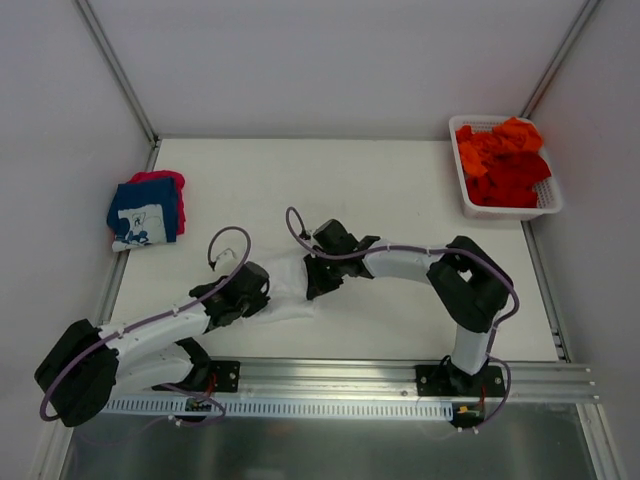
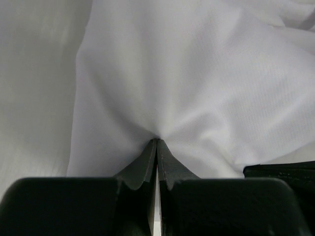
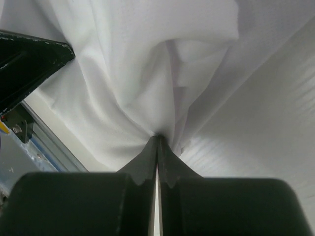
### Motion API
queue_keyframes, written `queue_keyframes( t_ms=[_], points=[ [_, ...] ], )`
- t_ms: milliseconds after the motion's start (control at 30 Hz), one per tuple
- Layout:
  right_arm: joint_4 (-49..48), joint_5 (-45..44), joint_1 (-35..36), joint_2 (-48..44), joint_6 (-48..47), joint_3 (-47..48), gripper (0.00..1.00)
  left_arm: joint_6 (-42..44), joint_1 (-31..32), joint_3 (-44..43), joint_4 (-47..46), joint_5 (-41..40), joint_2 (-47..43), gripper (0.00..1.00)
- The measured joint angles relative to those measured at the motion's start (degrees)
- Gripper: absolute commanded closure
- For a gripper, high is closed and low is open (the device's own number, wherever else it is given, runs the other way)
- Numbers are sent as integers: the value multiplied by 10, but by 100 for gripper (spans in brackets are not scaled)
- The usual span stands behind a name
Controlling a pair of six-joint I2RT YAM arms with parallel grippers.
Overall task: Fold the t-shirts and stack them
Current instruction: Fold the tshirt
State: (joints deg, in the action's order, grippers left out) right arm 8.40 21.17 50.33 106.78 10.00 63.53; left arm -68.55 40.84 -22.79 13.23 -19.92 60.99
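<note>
A plain white t-shirt [image 1: 293, 303] lies bunched on the table near the front edge, between my two grippers. My left gripper [image 1: 263, 297] is shut on a pinch of its cloth [image 2: 187, 88], which fans out from the fingertips [image 2: 157, 140]. My right gripper [image 1: 318, 285] is shut on another pinch of the same white t-shirt [image 3: 147, 73], which hangs in folds from its tips [image 3: 158, 136]. At the far left lies a folded navy t-shirt [image 1: 145, 212] with white print, on top of a pink-red one [image 1: 165, 179].
A white lattice basket [image 1: 500, 211] at the back right corner holds orange and red t-shirts [image 1: 503, 162]. The white table [image 1: 400, 180] is bounded by metal rails at the sides and front. The other arm's black body [image 3: 24, 64] shows close by in the right wrist view.
</note>
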Motion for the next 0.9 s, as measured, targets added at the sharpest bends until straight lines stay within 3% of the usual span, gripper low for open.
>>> queue_keyframes(
  t_ms=[200, 367, 533, 667, 700, 733, 800, 833, 867, 900],
  points=[
    [-17, -46, 44, -57, 20, -65, 100, -70, 122, 19, 67, -23, -56, 100],
    [-22, -97, 102, -126, 49, -137, 100, -141, 240, 9, 118, -52, -49, 100],
    [-10, -147, 160, -213, 87, -208, 99, -233, 367, -60, 205, -85, 34, 100],
    [47, -209, 190, -303, 92, -213, 89, -320, 440, -184, 385, -124, 129, 99],
    [65, -226, 195, -330, 88, -206, 83, -347, 450, -226, 438, -142, 146, 92],
    [77, -240, 198, -354, 87, -196, 80, -365, 456, -259, 472, -159, 155, 72],
    [93, -261, 203, -391, 77, -174, 70, -390, 463, -312, 518, -192, 156, 47],
    [97, -270, 205, -409, 73, -162, 65, -400, 466, -334, 535, -211, 149, 17],
    [97, -277, 207, -424, 68, -151, 59, -407, 466, -346, 545, -227, 137, 1],
    [97, -282, 208, -436, 63, -143, 54, -416, 466, -349, 552, -240, 126, 1]
  ],
)
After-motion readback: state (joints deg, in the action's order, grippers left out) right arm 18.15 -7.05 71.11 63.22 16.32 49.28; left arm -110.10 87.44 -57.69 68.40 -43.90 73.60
